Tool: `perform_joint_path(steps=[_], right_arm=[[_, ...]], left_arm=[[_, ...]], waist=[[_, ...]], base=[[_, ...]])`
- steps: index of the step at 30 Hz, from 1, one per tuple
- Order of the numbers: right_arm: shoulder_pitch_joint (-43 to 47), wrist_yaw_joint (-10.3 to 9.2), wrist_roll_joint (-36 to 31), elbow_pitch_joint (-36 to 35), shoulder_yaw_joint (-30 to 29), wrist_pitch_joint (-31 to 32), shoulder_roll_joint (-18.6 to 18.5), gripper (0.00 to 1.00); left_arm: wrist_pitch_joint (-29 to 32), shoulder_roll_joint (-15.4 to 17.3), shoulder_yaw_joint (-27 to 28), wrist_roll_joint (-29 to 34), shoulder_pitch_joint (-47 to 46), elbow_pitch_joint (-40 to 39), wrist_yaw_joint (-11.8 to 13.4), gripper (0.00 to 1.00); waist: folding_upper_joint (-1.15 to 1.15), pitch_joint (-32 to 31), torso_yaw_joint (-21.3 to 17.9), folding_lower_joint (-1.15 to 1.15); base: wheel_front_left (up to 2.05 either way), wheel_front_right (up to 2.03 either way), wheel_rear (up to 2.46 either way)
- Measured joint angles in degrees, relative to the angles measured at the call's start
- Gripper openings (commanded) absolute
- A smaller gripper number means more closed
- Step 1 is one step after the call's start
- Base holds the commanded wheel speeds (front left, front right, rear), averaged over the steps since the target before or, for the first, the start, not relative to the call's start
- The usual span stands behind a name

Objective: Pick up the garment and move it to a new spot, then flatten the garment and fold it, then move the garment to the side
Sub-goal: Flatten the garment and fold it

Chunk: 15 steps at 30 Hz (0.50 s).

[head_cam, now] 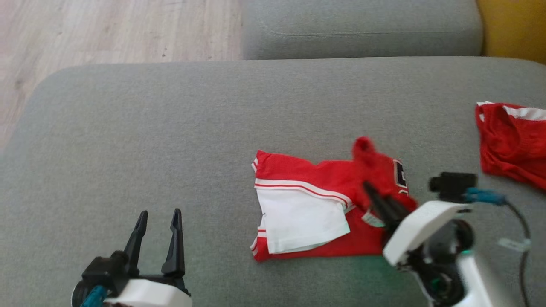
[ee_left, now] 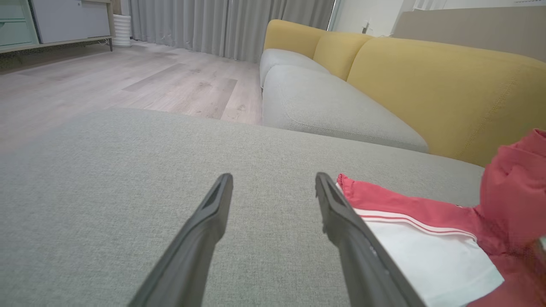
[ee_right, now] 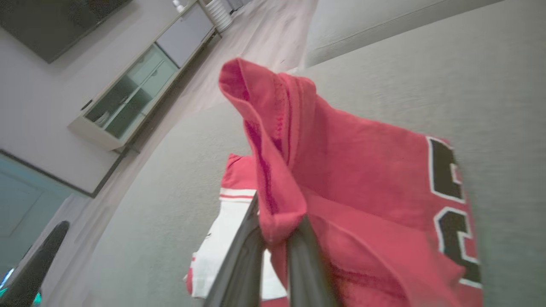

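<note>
A red garment [head_cam: 324, 200] with white panels and stripes lies partly folded on the grey cushion [head_cam: 170, 128], right of centre. My right gripper [head_cam: 370, 189] is shut on a fold of its red cloth [ee_right: 277, 204] and holds that corner lifted above the rest, black numerals showing on the raised part [ee_right: 448, 179]. My left gripper [head_cam: 158, 217] stands open at the lower left, well left of the garment, with nothing between its fingers [ee_left: 213, 217]. From the left wrist the garment [ee_left: 426, 230] lies just right of the fingertips.
A second red and white piece of clothing [head_cam: 512, 140] lies at the cushion's right edge. Another grey cushion [head_cam: 362, 25] and a yellow backrest [ee_left: 426, 85] sit behind. Wooden floor [head_cam: 106, 30] lies beyond the cushion's far left edge.
</note>
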Motion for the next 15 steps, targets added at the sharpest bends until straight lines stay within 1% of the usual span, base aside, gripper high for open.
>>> perform_joint_path(steps=[1, 4, 6, 9, 10, 12, 13, 14, 15], right_arm=[[0.0, 0.00, 0.0, 0.0, 0.0, 0.0, 0.0, 0.00], [-1.3, 0.01, 1.0, 2.9, 4.0, -2.0, 0.2, 0.00], [-2.5, 0.00, 3.7, 5.0, 6.6, -3.8, 0.2, 0.00], [-4.7, 0.00, 6.5, 9.1, 10.4, -6.8, 0.2, 0.00], [-6.4, 0.00, 7.7, 12.2, 12.3, -8.6, 0.2, 0.00], [-8.1, 0.00, 8.9, 15.3, 14.2, -10.2, 0.2, 0.00], [-8.9, 0.00, 9.3, 16.9, 15.0, -11.0, 0.2, 0.07], [-9.6, 0.00, 9.7, 18.3, 15.9, -11.7, 0.2, 0.29], [-10.3, 0.00, 10.6, 19.6, 16.8, -12.5, 0.1, 0.49]], left_arm=[[0.0, 0.0, 0.0, 0.0, 0.0, 0.0, 0.0, 1.00], [0.0, -0.1, -0.2, 0.0, -0.3, 0.1, 0.0, 1.00], [0.1, -0.3, -0.5, 0.0, -0.5, 0.1, 0.0, 1.00], [0.1, -0.5, -0.7, 0.0, -1.1, 0.3, -0.3, 1.00], [0.1, -0.7, -1.0, 0.0, -1.2, 0.4, -0.5, 1.00], [0.0, -0.8, -1.3, 0.0, -1.2, 0.6, -0.5, 1.00], [0.0, -0.9, -1.5, 0.0, -1.2, 0.7, -0.5, 1.00], [0.0, -1.0, -1.6, 0.0, -1.2, 0.9, -0.5, 1.00], [0.0, -1.1, -1.7, 0.0, -1.2, 1.2, -0.6, 1.00]], waist=[[0.00, 0.0, 0.0, 0.00], [0.00, 0.2, 1.0, 0.00], [0.00, 0.3, 1.8, 0.00], [0.00, 0.4, 3.0, 0.00], [0.00, 0.6, 3.8, 0.00], [0.00, 0.7, 4.5, 0.00], [0.00, 0.8, 4.9, 0.00], [0.00, 0.9, 5.2, 0.00], [0.00, 0.9, 5.5, 0.00]], base=[[0.00, 0.00, 0.00], [0.00, 0.00, 0.00], [0.00, 0.00, 0.00], [0.00, 0.00, 0.00], [0.00, 0.00, 0.00], [0.00, 0.00, 0.00], [0.00, 0.00, 0.00], [0.00, 0.00, 0.00], [0.00, 0.00, 0.00]])
